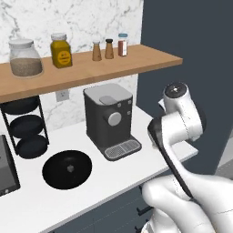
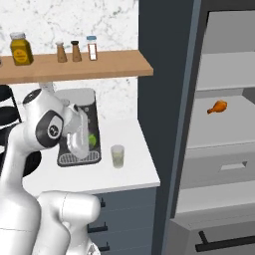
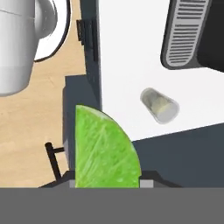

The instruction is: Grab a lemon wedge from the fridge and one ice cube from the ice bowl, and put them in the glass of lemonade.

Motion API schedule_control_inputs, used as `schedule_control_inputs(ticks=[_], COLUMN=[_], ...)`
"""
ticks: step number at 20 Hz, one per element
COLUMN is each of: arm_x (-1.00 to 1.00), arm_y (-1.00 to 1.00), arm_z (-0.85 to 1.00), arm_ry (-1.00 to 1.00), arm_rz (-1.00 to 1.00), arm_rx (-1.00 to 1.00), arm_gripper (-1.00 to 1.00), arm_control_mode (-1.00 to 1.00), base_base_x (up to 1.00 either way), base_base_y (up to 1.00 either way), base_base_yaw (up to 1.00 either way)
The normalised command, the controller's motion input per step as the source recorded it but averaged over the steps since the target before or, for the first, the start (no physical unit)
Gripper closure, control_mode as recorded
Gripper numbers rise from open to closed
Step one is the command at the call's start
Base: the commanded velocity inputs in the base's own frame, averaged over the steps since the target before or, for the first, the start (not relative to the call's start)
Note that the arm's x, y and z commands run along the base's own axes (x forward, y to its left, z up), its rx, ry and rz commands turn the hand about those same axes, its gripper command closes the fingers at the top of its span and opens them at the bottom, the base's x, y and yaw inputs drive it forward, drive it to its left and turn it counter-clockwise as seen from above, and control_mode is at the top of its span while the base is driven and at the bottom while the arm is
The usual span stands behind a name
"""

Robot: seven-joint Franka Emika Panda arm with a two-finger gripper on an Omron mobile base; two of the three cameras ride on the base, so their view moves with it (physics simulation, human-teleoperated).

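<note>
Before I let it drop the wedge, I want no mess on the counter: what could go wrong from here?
1. The glass of lemonade has a small mouth and, in the hand view, sits off to one side of the green lemon wedge; released now, the wedge would likely miss.
2. The glass stands near the counter edge; a bump could tip it.
3. The coffee machine stands close beside the arm.

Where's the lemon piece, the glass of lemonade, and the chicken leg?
lemon wedge (image 3: 105, 151): hand view, its green face.
glass of lemonade (image 2: 117, 156): right base view, its side.
chicken leg (image 2: 217, 107): right base view, its meaty middle.
</note>
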Motion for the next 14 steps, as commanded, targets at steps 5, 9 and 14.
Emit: schedule_control_inputs(ticks=[5,9,14], arm_x=[-0.03,0.1,0.4], arm_y=[0.0,0.0,0.0], arm_z=[-0.17,-0.31,-0.06], arm_ry=[0.13,0.18,0.03], arm_rz=[0.49,0.38,0.03], arm_rx=[-0.51,-0.42,-0.08], arm_gripper=[1.0,1.0,1.0], arm_control_mode=[-1.0,-1.0,-1.0], base_base_x=[0.0,0.0,0.0], base_base_y=[0.0,0.0,0.0], base_base_yaw=[0.0,0.0,0.0])
